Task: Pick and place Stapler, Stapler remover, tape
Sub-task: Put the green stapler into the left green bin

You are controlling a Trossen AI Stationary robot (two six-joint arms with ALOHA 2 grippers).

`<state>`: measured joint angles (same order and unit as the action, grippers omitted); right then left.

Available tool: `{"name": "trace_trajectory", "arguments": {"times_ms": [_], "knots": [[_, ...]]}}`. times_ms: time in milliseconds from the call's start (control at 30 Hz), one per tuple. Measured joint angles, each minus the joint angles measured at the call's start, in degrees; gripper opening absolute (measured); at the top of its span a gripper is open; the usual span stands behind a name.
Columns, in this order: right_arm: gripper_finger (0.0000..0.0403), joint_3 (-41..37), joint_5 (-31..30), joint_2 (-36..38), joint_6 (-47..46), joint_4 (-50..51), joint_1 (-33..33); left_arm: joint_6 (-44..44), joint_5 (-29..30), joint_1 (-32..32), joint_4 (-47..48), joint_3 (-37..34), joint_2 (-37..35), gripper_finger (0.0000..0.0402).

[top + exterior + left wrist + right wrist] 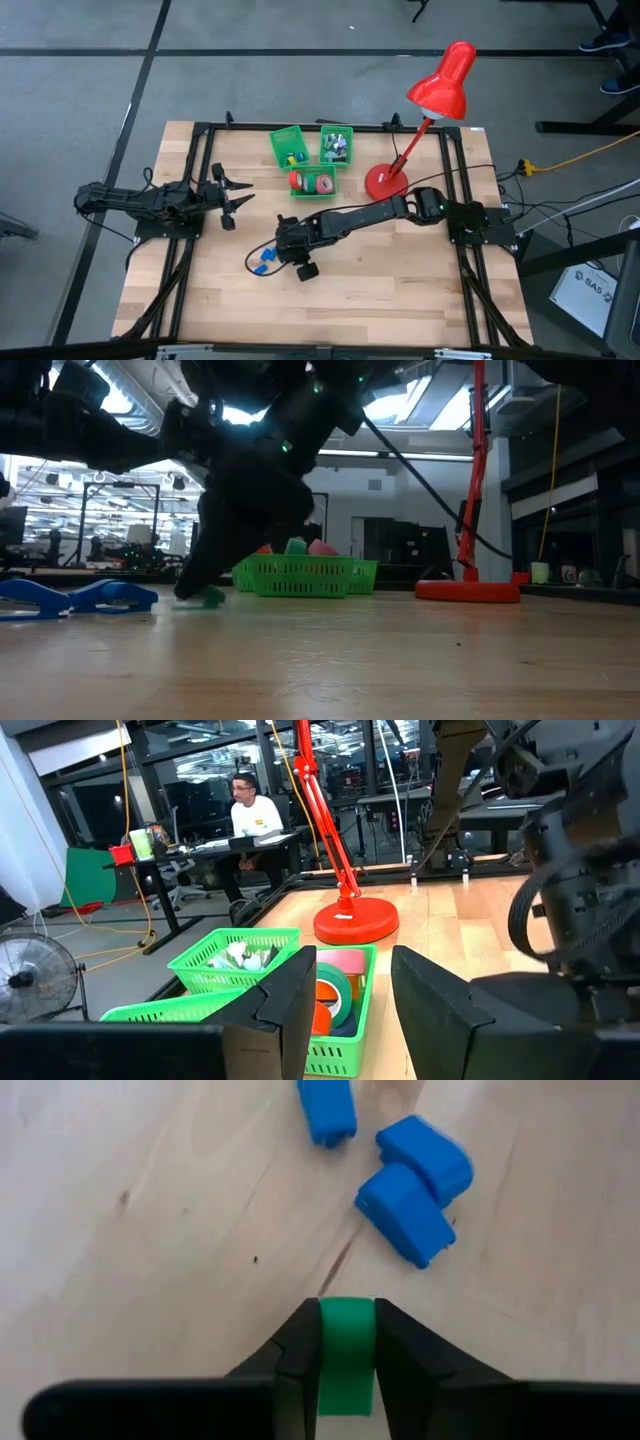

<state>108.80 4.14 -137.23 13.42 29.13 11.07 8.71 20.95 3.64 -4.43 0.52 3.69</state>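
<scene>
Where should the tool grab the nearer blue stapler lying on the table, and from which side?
Across its two long flat sides, coming straight down from above. The blue stapler lies flat on the table, blocky and narrow enough to fit between the fingers, with bare wood beside it. The right tool is already shut on a green stapler, so that goes first.

Green stapler (pixel 346 1355) between dark fingers (pixel 295 1355), blue staplers (pixel 410 1185), green baskets (pixel 285 146), red lamp (pixel 440 88).

Pale matt wood table (pixel 400 290), green plastic mesh baskets (pixel 300 575), glossy red lamp (pixel 440 88), smooth blue plastic staplers (pixel 415 1190).
</scene>
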Motion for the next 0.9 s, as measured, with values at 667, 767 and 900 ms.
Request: {"name": "trace_trajectory", "arguments": {"times_ms": [667,767,900], "knots": [[0.0077,24.9,0.0,2.4,-4.0,24.8,-0.6,0.0,0.0,0.0,0.1,0.0,0.0,0.0127],[0.0078,25.7,-0.3,3.0,-4.0,26.3,-0.6,0.0,0.0,0.0,0.1,0.0,0.0,0.0127],[0.0077,25.7,-2.5,3.1,-2.9,26.7,-0.8,0.0,0.0,0.0,0.0,0.0,0.0,0.0128]]}}
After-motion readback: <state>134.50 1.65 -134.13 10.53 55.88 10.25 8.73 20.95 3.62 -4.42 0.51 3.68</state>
